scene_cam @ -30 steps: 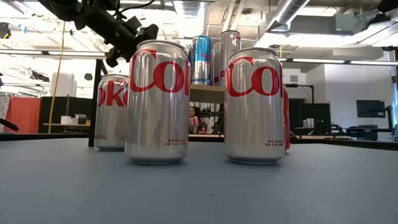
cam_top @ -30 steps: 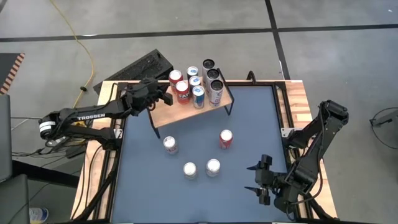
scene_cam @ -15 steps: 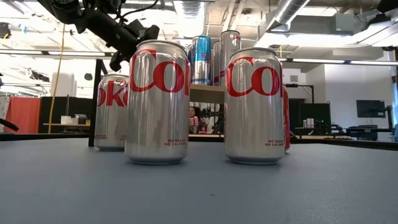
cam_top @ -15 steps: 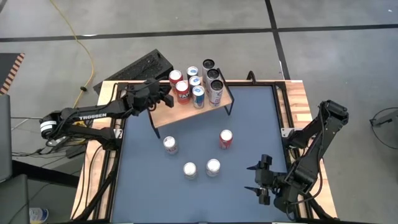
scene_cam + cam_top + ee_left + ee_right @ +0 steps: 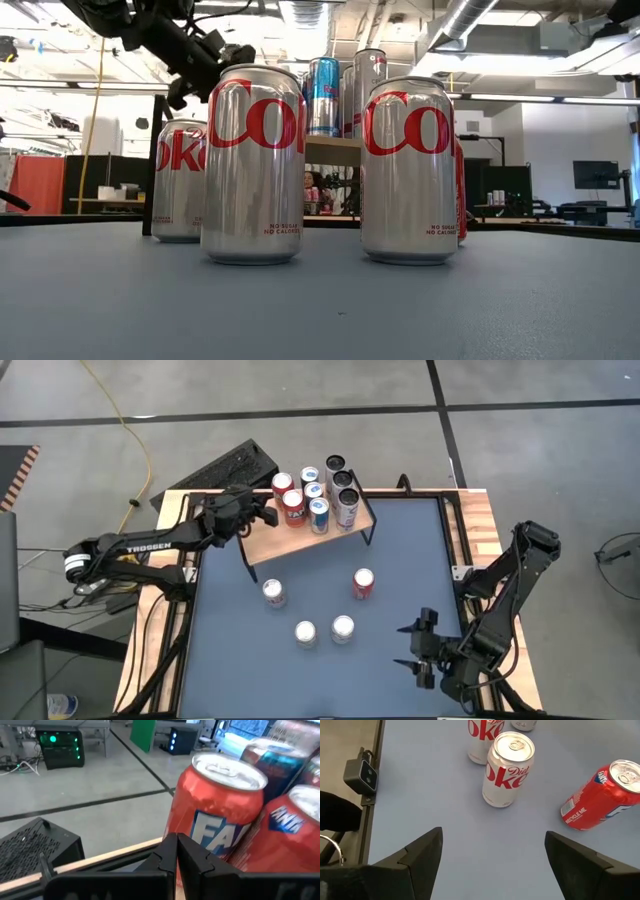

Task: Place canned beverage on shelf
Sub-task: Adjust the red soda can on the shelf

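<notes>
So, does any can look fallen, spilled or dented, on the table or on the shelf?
Nothing stands out. The four cans on the table, three silver and one red, stand upright and apart. The cans on the shelf are upright too. No spill shows.

Eight cans on shelf; four cans before it.

"TROSSEN" in white on the left arm, "Diet Coke" in red on a silver can, "NO SUGAR NO CALORIES" on the nearest silver can, "RECYCLE ME" on a red can, "FANTA" partly readable on an orange can
</notes>
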